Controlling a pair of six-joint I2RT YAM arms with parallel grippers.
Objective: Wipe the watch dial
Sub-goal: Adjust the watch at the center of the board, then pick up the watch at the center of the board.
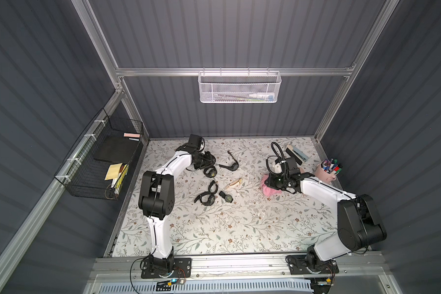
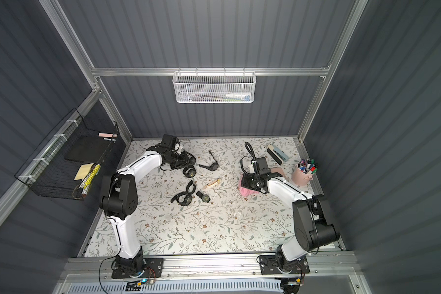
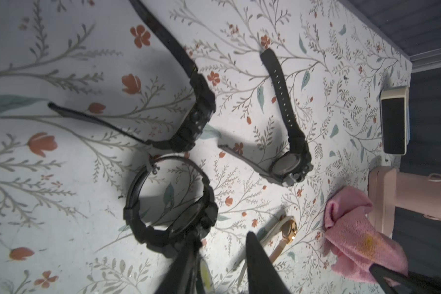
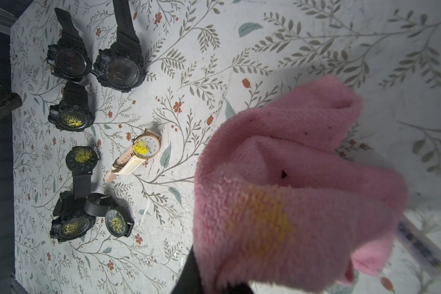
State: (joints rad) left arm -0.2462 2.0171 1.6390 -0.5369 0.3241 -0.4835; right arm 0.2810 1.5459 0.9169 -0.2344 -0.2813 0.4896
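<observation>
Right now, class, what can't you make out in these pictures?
- White mesh basket contents: too small, screened by mesh, both top views.
- Right end effector fingertips: right wrist view, buried in the pink cloth.
- Left end effector: left wrist view, cut off by the frame edge.

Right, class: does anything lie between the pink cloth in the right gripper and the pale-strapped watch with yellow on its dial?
Nothing visible does. Only bare table separates the pink cloth from the pale-strapped watch; the black watches lie beyond it, farther from the cloth.
</observation>
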